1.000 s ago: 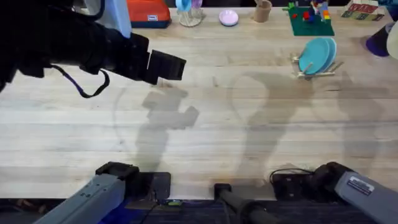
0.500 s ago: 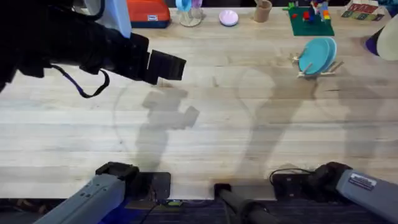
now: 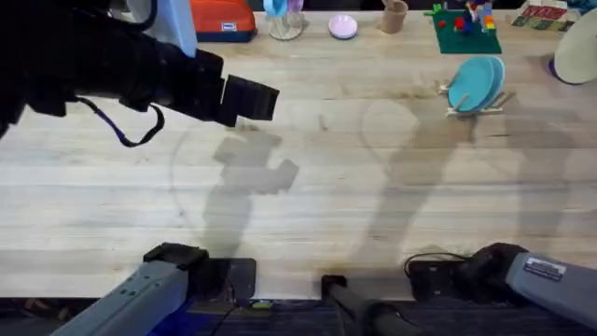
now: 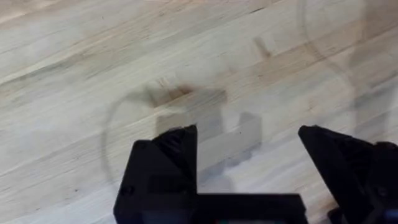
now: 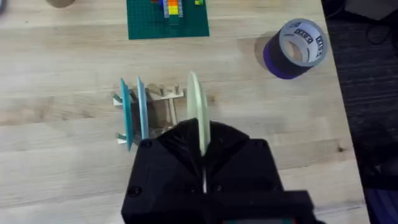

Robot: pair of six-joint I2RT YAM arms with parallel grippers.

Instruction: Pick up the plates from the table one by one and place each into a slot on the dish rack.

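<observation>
My right gripper [image 5: 200, 152] is shut on the pale yellow-green plate [image 5: 197, 115], held on edge. It hangs beside the small wooden dish rack [image 5: 163, 96], on the side away from the two teal-blue plates [image 5: 134, 111] standing in slots. From overhead, the rack [image 3: 478, 105] with its teal plates [image 3: 474, 82] stands at the far right of the table [image 3: 373, 205], and the pale plate [image 3: 576, 45] shows at the right edge. My left gripper [image 4: 249, 155] hangs open over bare wood left of centre, toward the back.
A green brick baseplate [image 3: 466, 34] lies just behind the rack. A purple tape roll [image 5: 295, 45] sits near the table's right edge. A pink dish [image 3: 343, 26], a cup [image 3: 394, 16] and an orange object [image 3: 222, 19] line the back edge.
The pale plate at the overhead view's right edge has shifted and now hides the purple tape roll. Its shadow on the table has drifted to the right. The left arm has not moved.
</observation>
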